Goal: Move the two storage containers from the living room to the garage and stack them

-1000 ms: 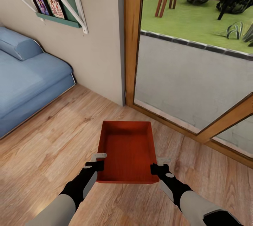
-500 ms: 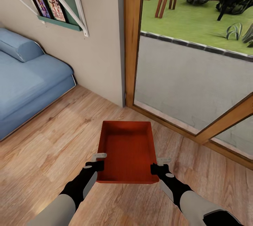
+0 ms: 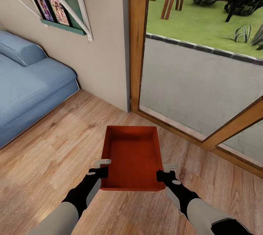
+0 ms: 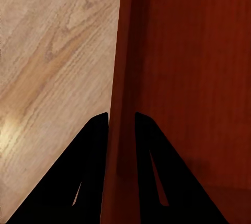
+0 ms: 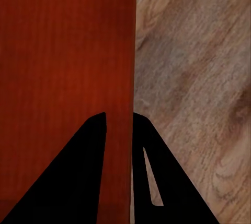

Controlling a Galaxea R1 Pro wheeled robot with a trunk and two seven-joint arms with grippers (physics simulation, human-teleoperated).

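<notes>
Pale grey forearms, black wrist sections with small grey patches. Light grey bracket-like tabs by left gripper [image 3: 103, 167] and right gripper [image 3: 165, 171]. Flat, black, wedge-shaped fingers [image 4: 86, 177] up close.

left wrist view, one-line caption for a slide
Left gripper fingers clamp the orange-red storage container wall above the wood-plank floor.

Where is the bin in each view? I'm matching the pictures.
Head view: bin low centre, held between both arms.
Left wrist view: bin wall between the fingers, bin inside beyond it.
Right wrist view: bin beside its clamped wall.
Shared landmark: wood floor.
</notes>
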